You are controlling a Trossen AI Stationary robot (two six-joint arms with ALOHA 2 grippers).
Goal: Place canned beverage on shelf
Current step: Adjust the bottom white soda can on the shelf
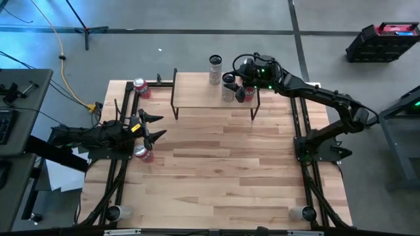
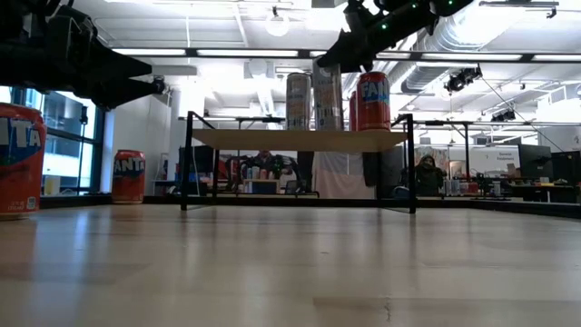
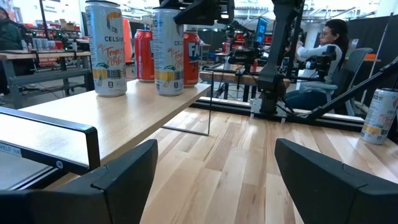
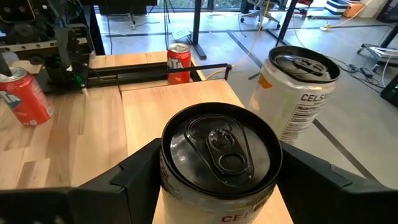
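Observation:
The shelf [image 1: 197, 88] stands at the table's far middle. On its right part stand a white can [image 1: 215, 69], two red cans [image 1: 244, 92] and a second white can with a dark top [image 4: 221, 155]. My right gripper [image 1: 231, 84] is part open around that second can, which also shows in the low view [image 2: 327, 95]. My left gripper [image 1: 156, 128] is open and empty at the table's left, above a red can [image 1: 143, 153] that stands on the table. My right gripper has the white can's upper wall [image 4: 166, 177] between its two fingers, one on each side just below the rim. The fingers slant down from above and from the table's right. The can is upright, its bottom on the shelf top [image 2: 300, 139].
Another red can [image 1: 140, 87] stands on the table left of the shelf. A can [image 3: 379, 115] stands near the table's near right corner. The shelf's left half [image 3: 93, 124] is bare. A person [image 3: 329, 50] sits beyond the table's right side.

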